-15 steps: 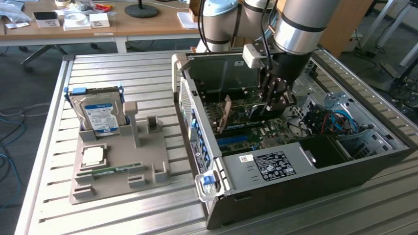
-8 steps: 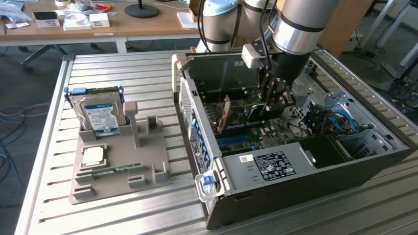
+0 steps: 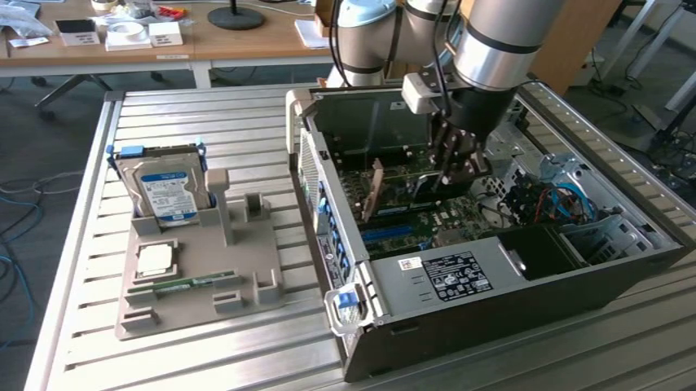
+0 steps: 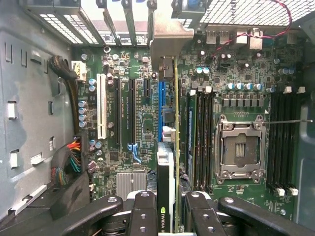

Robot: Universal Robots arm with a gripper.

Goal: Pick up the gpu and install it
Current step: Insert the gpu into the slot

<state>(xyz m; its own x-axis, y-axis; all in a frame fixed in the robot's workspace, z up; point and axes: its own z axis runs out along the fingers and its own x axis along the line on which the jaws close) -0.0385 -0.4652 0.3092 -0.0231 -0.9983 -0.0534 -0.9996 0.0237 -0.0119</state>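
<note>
**Q:** What is the claw doing?

**A:** The claw point(image 4: 170, 204) reaches down inside the open computer case point(image 3: 457, 326). It pinches the gpu point(image 4: 165, 167) between its two black fingers point(image 4: 142, 206).

**Q:** Where does the gpu sit?

**A:** It stands on edge just under the claw, over the green motherboard point(image 4: 133, 123). Its pale bracket point(image 4: 170, 34) is at the end farthest from the claw. I cannot tell whether it is seated in a slot.

Access is given only through the open upper side of the case point(image 3: 490, 318); its walls are closed all round. Inside, the gpu point(image 4: 170, 147) is clamped edge-on in the gripper point(image 4: 170, 216) and hemmed in by memory sticks point(image 4: 199, 137) just beside it. Room is left over the empty slots point(image 4: 118, 113) on the other side. A cable bundle point(image 4: 74, 162) is crowded against the wall.
</note>
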